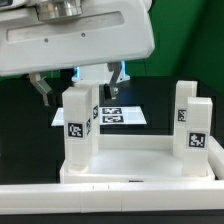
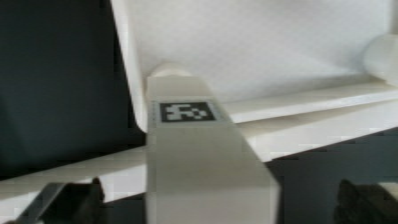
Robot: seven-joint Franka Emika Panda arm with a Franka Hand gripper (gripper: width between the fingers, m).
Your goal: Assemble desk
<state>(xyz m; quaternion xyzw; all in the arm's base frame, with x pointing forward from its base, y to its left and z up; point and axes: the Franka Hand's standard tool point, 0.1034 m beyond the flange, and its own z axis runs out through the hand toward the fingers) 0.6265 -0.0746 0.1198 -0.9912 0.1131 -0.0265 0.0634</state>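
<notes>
Fig. Gripper (image 1: 78,88) of the glossy white robot arm (image 1: 75,35): two dark fingers (image 1: 42,90) hang spread wide apart, the top of a white leg between them, nothing touched. In the wrist view the fingertips (image 2: 54,203) show as dark shapes well apart, one on either side of a leg, w/ clear gap on both sides.

Directly under the gripper, approx. centre of the exterior view toward 9 o'clock: a blocky square white plastic leg (image 1: 78,125) standing upright, black-and-white tag (image 1: 74,128) on its face; same leg in wrist view (image 2: 205,160), tag (image 2: 187,111) facing the camera. A second leg stands just beside and behind it, partly hidden.

At 3 o'clock in the exterior view: two more upright white tagged legs (image 1: 196,135), close together. All legs rise from the wide white rectangular rimmed tabletop (image 1: 140,165) of the model desk, lying across the 6 o'clock part of the frame; whether legs are fully seated in the sockets, cannot tell.

Behind the desk, near centre: flat white marker board (image 1: 122,116) w/ several tags, on the black table (image 1: 165,95).
</notes>
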